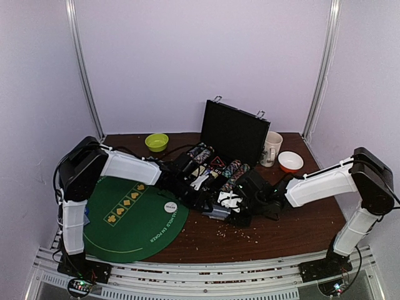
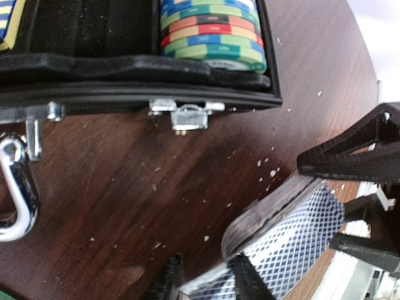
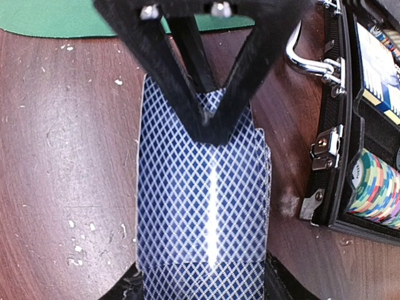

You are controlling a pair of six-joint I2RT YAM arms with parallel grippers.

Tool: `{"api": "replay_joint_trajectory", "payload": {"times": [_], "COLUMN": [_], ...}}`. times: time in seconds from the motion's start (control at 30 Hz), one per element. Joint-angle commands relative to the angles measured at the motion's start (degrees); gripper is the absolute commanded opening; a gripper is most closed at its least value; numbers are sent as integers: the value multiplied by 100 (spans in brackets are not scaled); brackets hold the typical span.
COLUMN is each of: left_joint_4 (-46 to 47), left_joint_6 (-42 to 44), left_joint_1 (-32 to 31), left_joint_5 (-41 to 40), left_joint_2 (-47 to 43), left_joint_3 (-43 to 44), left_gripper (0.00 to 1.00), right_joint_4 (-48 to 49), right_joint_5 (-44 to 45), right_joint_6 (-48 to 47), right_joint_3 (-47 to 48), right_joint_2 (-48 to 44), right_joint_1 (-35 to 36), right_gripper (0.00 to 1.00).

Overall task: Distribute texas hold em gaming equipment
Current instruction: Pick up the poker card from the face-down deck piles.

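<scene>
Low centre of the overhead view: deck of cards [image 1: 215,213], blue lattice backs up, down by the brown table [image 1: 281,231]. Cannot tell whether it rests there or is lifted. Pale crumbs [image 1: 237,232] scattered just in front.

Right gripper [image 3: 205,286] clamps the deck across its width, one finger tight on each long edge at the bottom of its own view.

Left gripper [image 2: 208,282] meets the deck from the opposite end. Fingers narrow, the cards' end between them, one finger overlapping the deck. Cannot tell whether they pinch it.

Left of the deck: green felt mat [image 1: 125,231], white dealer disc [image 1: 170,205] near its right rim.

Behind the grippers: black case [image 1: 234,131], lid up, rows of multicoloured poker chips [image 1: 234,170] inside.

Far edge: lime-green bowl [image 1: 156,142] left of the case; white mug [image 1: 272,149] and red bowl [image 1: 290,162] to its right.
</scene>
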Motion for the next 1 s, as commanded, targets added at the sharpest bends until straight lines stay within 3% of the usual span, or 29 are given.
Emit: {"api": "replay_joint_trajectory", "payload": {"times": [0.0,0.17,0.3,0.77,0.87,0.97], "left_joint_4": [-51,-66,-181,-1604,-2084,-2815], "left_joint_6": [181,286,345,629,124,-572], "left_joint_1": [39,52,107,645,1042,1966], "left_joint_5": [-70,-2,27,374,426,99], "left_joint_2": [-216,-363,-419,-1708,-2425,-3497], "left_joint_3": [-139,-167,-216,-417,-1049,-1876], "left_gripper": [20,18,0,0,0,0], "right_joint_4": [82,27,-4,-107,-152,-180], "right_joint_5": [65,93,113,198,164,129], "right_joint_6": [-19,-2,7,18,1,-28], "right_joint_3": [67,94,137,171,185,209], "right_joint_2": [18,47,87,154,163,210], "right_joint_1": [28,29,25,22,30,26], "right_gripper": [53,53,52,52,52,52]}}
